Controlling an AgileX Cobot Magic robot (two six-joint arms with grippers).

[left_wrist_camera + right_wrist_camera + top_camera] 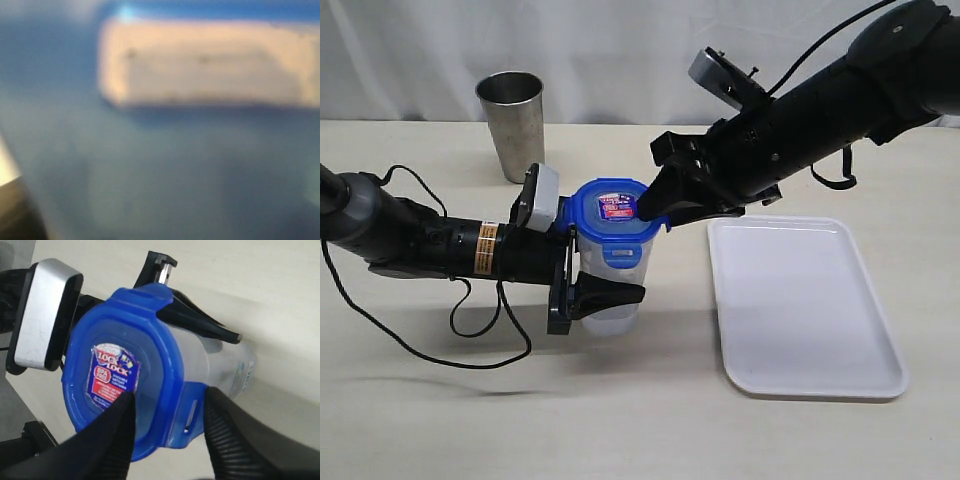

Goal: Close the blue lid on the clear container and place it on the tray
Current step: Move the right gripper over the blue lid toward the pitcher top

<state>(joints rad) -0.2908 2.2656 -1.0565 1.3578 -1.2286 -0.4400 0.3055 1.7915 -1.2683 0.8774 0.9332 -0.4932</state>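
Note:
The clear container stands upright on the table with the blue lid sitting on top, red-and-white sticker up. My left gripper reaches in from the left and is shut on the container's body; one finger lies along its wall. My right gripper comes down from the right and stands open. One of its fingertips is over the lid's top by the sticker, the other outside a lid flap that hangs down. The left wrist view is a close blue-grey blur. The white tray lies to the right.
A shiny steel cup stands behind the left arm at the back of the table. A black cable loops on the table under the left arm. The tray's left rim is a short way right of the container.

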